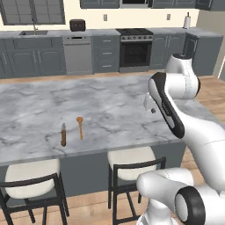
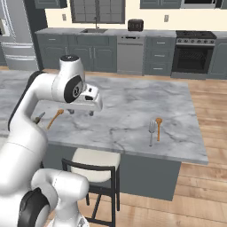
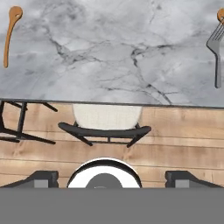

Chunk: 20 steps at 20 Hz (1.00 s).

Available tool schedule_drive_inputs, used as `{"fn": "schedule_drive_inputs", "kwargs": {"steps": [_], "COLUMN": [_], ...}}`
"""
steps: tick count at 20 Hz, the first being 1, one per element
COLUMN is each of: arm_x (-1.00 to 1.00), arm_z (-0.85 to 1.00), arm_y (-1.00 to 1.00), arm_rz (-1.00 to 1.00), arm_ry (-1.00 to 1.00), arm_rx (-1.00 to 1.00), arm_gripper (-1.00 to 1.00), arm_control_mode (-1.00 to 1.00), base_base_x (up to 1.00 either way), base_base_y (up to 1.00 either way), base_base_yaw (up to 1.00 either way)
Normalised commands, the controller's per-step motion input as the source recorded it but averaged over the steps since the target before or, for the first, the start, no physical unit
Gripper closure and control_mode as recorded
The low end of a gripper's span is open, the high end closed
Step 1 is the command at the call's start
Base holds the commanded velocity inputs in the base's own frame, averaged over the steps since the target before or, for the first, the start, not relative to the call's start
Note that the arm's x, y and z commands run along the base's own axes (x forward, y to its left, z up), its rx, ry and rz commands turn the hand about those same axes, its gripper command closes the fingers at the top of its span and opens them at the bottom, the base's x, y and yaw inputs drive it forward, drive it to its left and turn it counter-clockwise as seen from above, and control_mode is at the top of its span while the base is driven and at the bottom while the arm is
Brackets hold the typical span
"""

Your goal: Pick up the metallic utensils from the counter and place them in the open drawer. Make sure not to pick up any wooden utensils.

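The slim grey metal fork (image 2: 151, 132) lies flat on the white-grey marble counter with darker veins (image 2: 128, 106), at the lower right of the right base view, tines pointing away from the counter's near edge. Just beside it, to its right, lies an orange-brown wooden spoon with a round bowl (image 2: 158, 127). In the hand view the fork (image 3: 216, 52) sits at the upper right edge of the frame, well apart from the two-finger gripper (image 3: 105, 178) at the bottom.

A second orange-brown wooden spoon (image 2: 55, 118) lies at the left of the right base view, next to a dark-handled utensil (image 2: 39, 118) partly hidden by the arm; in the left base view both lie at the centre left, the spoon (image 1: 80, 127) right of the brown-handled piece (image 1: 63, 134).

The white arm rises, bends at the elbow, and holds its gripper (image 2: 82, 111) above the counter's near edge, over a cream-seated black stool (image 3: 106, 118). The 2 dark fingertips (image 3: 43, 178) stand wide apart, with nothing between them.
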Motion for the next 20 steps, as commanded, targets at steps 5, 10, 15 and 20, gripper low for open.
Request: {"fn": "schedule_drive_inputs", "kwargs": {"steps": [5,10,15,20], "arm_x": [0.01,0.02,0.10,0.14], "arm_z": [-0.18,-0.15,-0.17,-0.35], "arm_y": [-0.74,-0.75,-0.66,-0.64], "arm_rz": [-0.01,0.00,0.00,0.00], "arm_ry": [0.15,0.13,0.11,0.08], "arm_rx": [-0.02,0.00,0.00,0.00], "arm_gripper": [-1.00,-1.00,-1.00,-1.00], "arm_control_mode": [-1.00,-1.00,-1.00,-1.00], "base_base_x": [0.00,0.00,0.00,0.00], "base_base_y": [0.00,0.00,0.00,0.00], "base_base_yaw": [0.00,0.00,0.00,0.00]}}
